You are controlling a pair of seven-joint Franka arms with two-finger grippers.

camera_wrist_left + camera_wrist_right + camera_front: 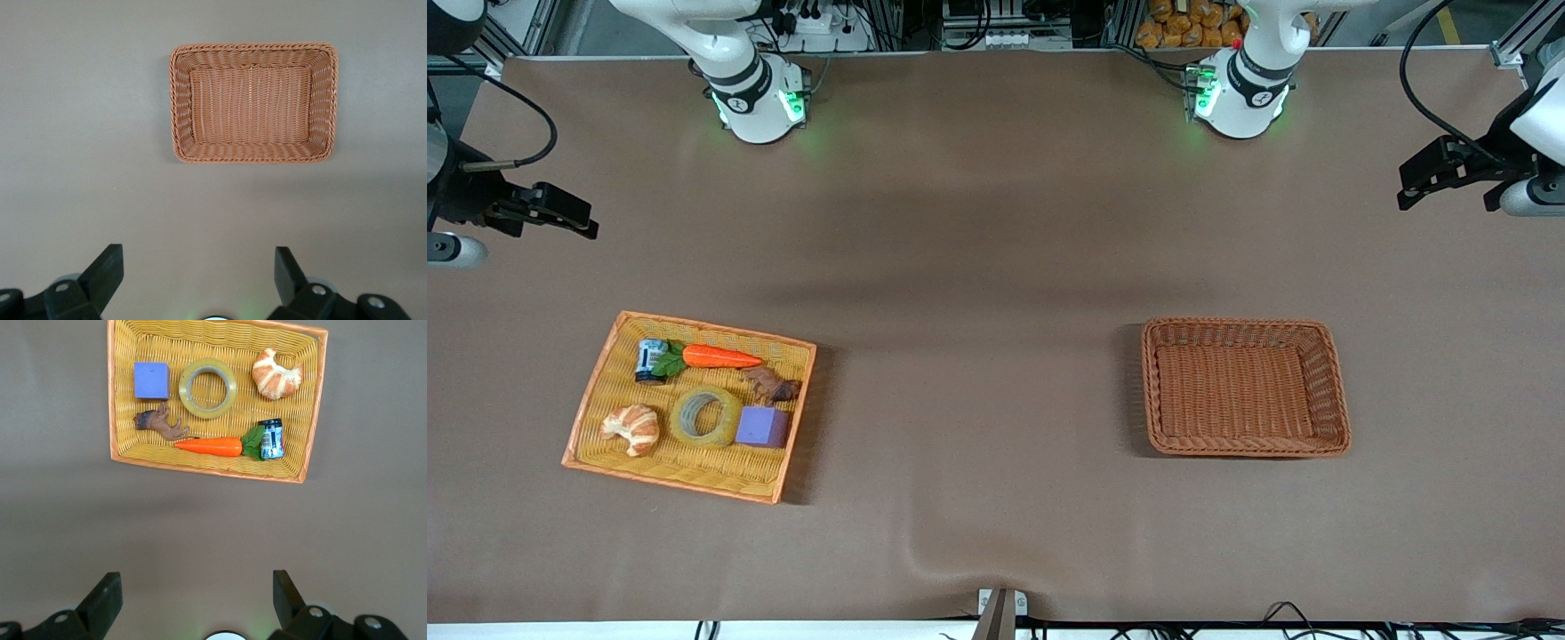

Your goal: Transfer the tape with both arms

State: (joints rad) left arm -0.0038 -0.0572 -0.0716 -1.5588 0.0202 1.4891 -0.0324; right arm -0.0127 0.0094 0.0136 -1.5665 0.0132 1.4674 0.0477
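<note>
Lowest in the frame, the yellow woven tray (pixel 596 391) held the translucent yellowish ring-shaped tape roll (pixel 706 416), flat between croissant (pixel 631 428) and purple cube (pixel 762 427). It looked light, stiff and slick; gripping across its wall through the hole seemed best. Both the right gripper (pixel 193 597) and left gripper (pixel 197 273) hung spread apart, holding nothing, at the frame's upper edges.

A wide table (pixel 996 267) covered in a plain brown cloth fills the scene; the cloth wrinkles slightly near its edge closest to the front camera. Soft shadows band across its middle. Along the edge where the bases stand, aluminium framing (pixel 1516 40), cables and a white power strip (pixel 1005 39) show.
</note>
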